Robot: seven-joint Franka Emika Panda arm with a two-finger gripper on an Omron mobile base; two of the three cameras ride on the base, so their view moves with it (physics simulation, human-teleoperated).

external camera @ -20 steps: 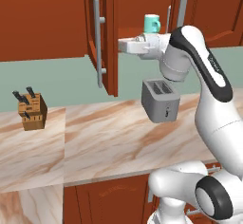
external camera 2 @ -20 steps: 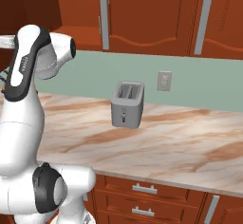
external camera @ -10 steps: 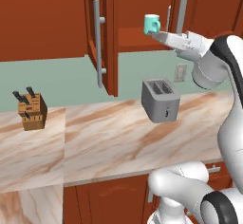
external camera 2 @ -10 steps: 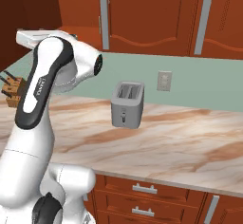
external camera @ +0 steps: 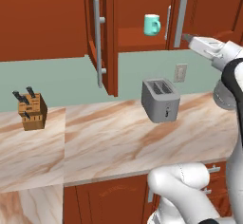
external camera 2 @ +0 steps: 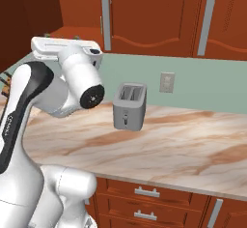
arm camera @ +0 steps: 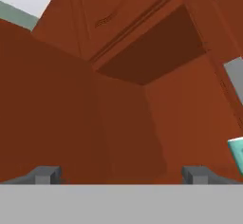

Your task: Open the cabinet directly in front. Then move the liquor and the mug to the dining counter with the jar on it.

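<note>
Moved: arm has swung right since half a second ago; hand now right of the open cabinet (external camera: 114,33).
Gripper (arm camera: 121,174): tips spread wide, nothing between them, aimed into the cabinet interior.
Mug (external camera: 152,24): upright on the cabinet shelf, left of the hand.
Counter (external camera: 109,137): toaster (external camera: 160,99), knife block (external camera: 31,110).

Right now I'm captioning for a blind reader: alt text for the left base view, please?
A teal mug stands on the shelf of an open reddish-brown wall cabinet, with the robot's gripper to its right. Below, a marble counter holds a grey toaster and a knife block.
</note>
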